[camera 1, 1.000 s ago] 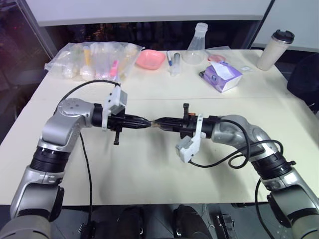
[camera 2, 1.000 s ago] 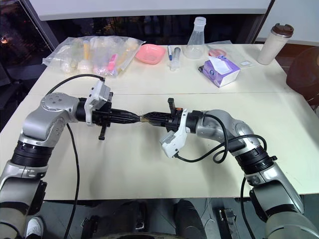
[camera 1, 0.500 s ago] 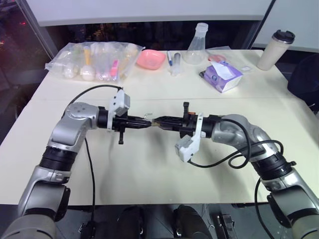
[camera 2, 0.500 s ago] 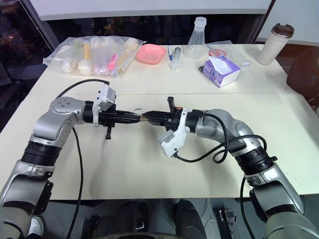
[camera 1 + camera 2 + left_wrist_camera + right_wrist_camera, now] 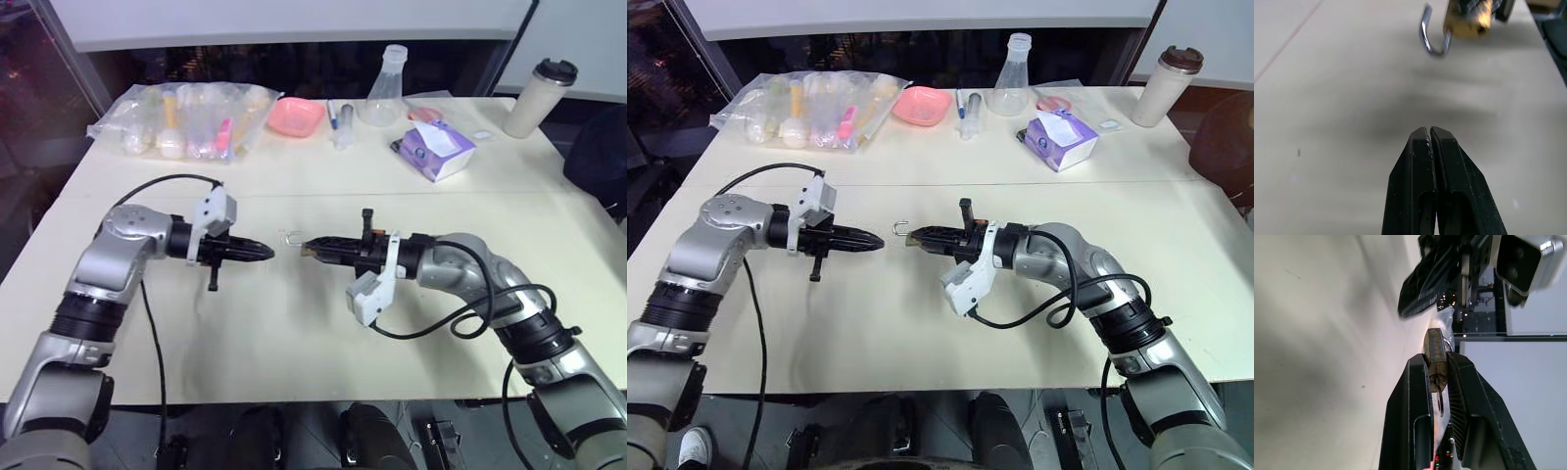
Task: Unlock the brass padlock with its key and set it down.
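Note:
The brass padlock (image 5: 1465,22) hangs above the table, pinched between the fingertips of my right gripper (image 5: 306,247), which is shut on its body (image 5: 1435,352). Its silvery shackle (image 5: 287,235) stands swung open like a hook, with one end free, pointing toward my left gripper. A thin silvery piece (image 5: 1439,399) sticks out of the body's near end between the right fingers; it looks like the key. My left gripper (image 5: 265,253) is shut with nothing in it, a short gap to the left of the shackle, its tip (image 5: 1430,133) aimed at the lock.
Along the table's far side lie a clear bag of small items (image 5: 186,117), a pink bowl (image 5: 296,116), a glass flask (image 5: 387,88), a purple-and-white box (image 5: 436,149) and a lidded tumbler (image 5: 541,98). Bare tabletop (image 5: 294,323) lies under both grippers.
My left gripper has pulled back to the left, away from the padlock, opening a gap. The shackle now shows swung open and free. The right gripper has stayed in place.

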